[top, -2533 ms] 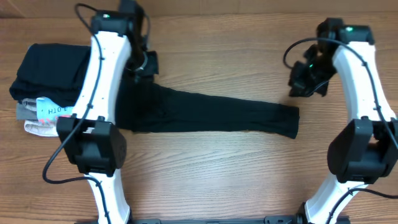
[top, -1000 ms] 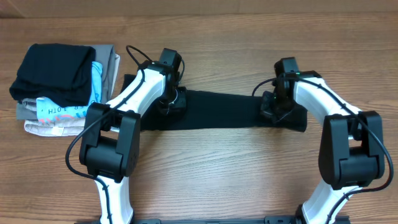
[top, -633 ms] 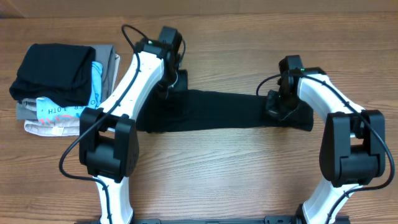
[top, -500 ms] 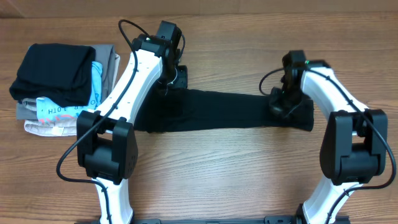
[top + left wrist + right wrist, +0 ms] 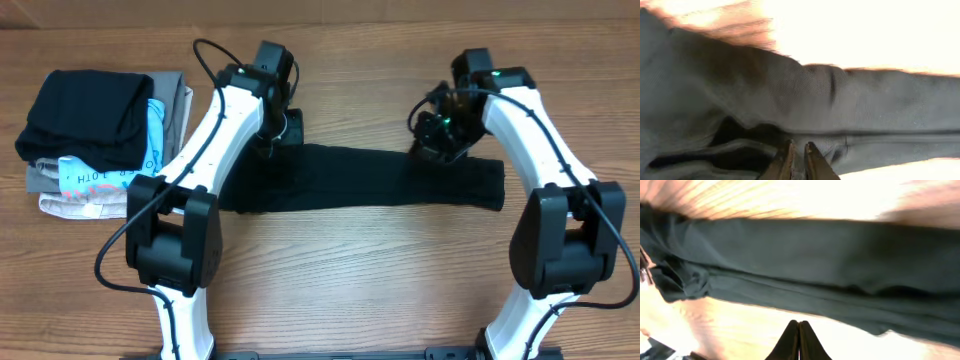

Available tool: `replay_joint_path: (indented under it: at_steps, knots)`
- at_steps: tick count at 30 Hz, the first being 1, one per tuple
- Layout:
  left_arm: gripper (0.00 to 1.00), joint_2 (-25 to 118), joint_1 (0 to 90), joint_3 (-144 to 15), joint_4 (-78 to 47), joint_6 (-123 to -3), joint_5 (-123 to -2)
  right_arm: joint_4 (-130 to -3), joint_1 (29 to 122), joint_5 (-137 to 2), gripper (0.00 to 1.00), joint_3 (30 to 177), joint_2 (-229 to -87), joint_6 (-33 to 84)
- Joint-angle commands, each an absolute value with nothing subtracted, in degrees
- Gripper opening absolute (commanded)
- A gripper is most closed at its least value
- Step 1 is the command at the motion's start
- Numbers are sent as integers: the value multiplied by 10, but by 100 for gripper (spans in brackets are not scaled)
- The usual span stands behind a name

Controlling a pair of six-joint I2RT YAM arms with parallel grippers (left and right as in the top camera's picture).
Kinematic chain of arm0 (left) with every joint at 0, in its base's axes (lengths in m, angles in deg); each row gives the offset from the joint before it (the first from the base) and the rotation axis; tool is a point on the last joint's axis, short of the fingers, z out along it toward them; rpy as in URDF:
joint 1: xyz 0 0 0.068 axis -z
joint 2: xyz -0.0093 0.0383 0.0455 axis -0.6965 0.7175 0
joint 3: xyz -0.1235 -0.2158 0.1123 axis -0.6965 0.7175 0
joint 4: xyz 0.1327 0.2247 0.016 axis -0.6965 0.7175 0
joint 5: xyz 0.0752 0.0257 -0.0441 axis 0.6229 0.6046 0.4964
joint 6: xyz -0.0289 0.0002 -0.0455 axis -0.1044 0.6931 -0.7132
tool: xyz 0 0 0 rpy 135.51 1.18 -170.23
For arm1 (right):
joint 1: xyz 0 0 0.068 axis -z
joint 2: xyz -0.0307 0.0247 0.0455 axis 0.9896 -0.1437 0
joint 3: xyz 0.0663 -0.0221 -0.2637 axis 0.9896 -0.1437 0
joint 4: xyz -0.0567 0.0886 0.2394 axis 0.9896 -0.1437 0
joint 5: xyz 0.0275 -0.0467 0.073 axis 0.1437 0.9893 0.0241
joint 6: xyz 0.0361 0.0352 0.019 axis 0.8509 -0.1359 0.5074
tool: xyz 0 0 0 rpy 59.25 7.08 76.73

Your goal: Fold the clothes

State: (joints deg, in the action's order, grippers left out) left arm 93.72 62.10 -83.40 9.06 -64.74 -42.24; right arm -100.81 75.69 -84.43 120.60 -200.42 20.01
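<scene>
A wooden surface (image 5: 350, 290) carries a black T-shirt (image 5: 360, 180), already narrowed into a long band and lying flat between the left arm (image 5: 205, 150) and the right arm (image 5: 540, 130). A pile of folded clothes (image 5: 95, 130) sits well beyond the T-shirt's left end, apart from it.

The left hand (image 5: 278, 135) is in the air above the T-shirt's left part. Its wrist view shows the fingertips almost together with nothing between them, the dark cloth lying below. The right hand (image 5: 440, 135) hangs just above the far edge of the T-shirt, short of its right end, with its fingers pressed together and nothing in them. The cloth shows below it in its own camera.

The lengthwise folding looks finished and the band has been drawn out straight. The crosswise fold, end over end, is not yet made.

That move probably calls for the right hand to part its fingers and drop onto the T-shirt's right end. It would need to take every layer at once and carry that end over toward the left corner. The left hand would have to come down and anchor the left corner so the band does not skew or bunch.
</scene>
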Motion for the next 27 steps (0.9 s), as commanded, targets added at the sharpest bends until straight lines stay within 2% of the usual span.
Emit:
replay_joint_path:
  at_steps: [1,7,16,20,27]
  knots:
    - [9,927,634,-782,52,-677,-429,-965,730,-825,4,1166,-2005,194]
    - [10,927,638,-743,1,-677,-435,-852,713,-790,4,1089,-2006,223]
    - [10,927,639,-739,-1,-677,-417,-730,711,-790,4,1018,-2006,222]
    - [11,927,639,-739,6,-677,-417,-758,711,-791,4,1020,-2005,223]
    - [12,927,638,-739,6,-676,-416,-902,712,-789,4,1046,-2005,222]
